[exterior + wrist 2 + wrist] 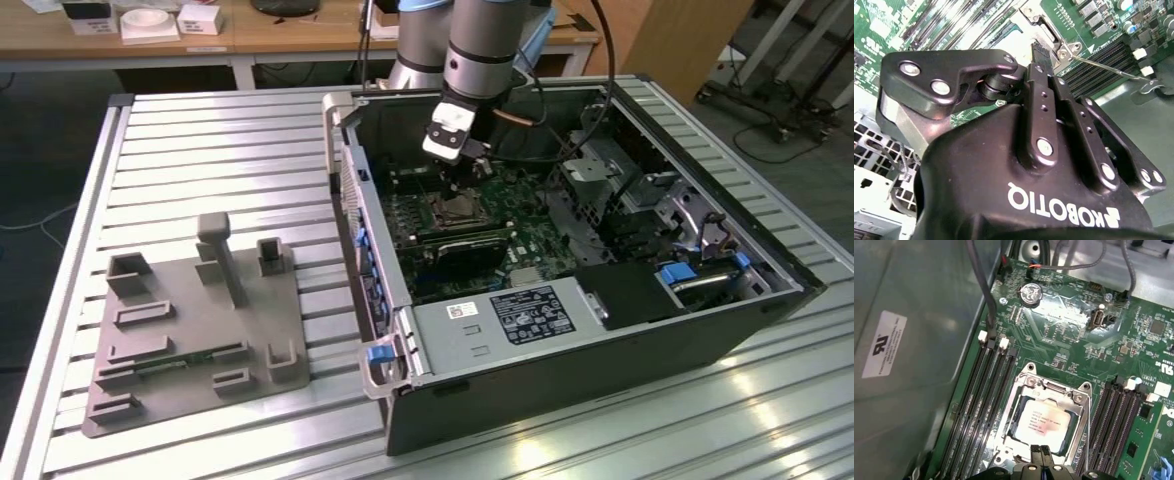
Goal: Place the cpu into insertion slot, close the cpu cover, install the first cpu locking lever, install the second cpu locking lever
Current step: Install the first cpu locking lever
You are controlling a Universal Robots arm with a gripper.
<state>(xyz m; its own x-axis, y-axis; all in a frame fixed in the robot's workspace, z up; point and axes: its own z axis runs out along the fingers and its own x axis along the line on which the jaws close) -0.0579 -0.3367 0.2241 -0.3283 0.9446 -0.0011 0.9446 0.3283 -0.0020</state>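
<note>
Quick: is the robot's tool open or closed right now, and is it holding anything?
Tool: closed, nothing seen in its grip, poised at the edge of the chip cover.

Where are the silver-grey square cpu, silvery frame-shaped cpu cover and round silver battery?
cpu (1046, 421): first wrist view, centre of its metal top.
cpu cover (1054, 390): first wrist view, frame bar.
battery (1030, 294): first wrist view, face.

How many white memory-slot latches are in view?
4, in the first wrist view: two latches at one bank's end, two at the other's, either side of the cpu. More may hide at cut-off ends.
</note>
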